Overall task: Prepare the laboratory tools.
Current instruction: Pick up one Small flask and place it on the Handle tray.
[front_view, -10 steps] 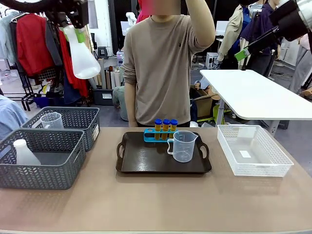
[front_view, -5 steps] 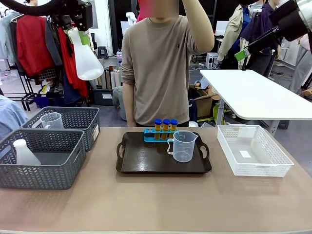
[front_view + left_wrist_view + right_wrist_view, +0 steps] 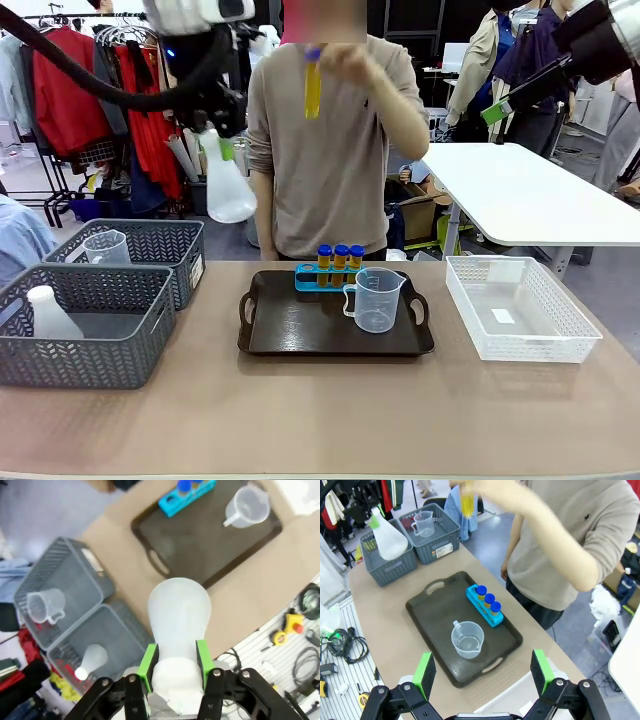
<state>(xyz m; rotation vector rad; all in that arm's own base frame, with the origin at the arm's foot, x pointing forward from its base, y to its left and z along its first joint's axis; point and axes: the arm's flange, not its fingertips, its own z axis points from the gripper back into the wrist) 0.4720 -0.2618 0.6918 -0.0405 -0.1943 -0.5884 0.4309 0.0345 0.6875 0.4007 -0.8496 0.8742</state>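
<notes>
The left gripper (image 3: 175,664) has its jaws closed on the neck of the conical flask (image 3: 228,188), which hangs base down, high over the surface. The tray (image 3: 300,325) lies below, to its right. The right gripper (image 3: 482,672) has its jaws wide open and empty.

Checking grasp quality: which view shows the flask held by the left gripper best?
Left wrist view: the held flask is close and centred, its neck clamped between the green pads of the left gripper. Front view shows it hanging neck-up, the grip partly hidden. Right wrist view shows it small and far off.
</notes>
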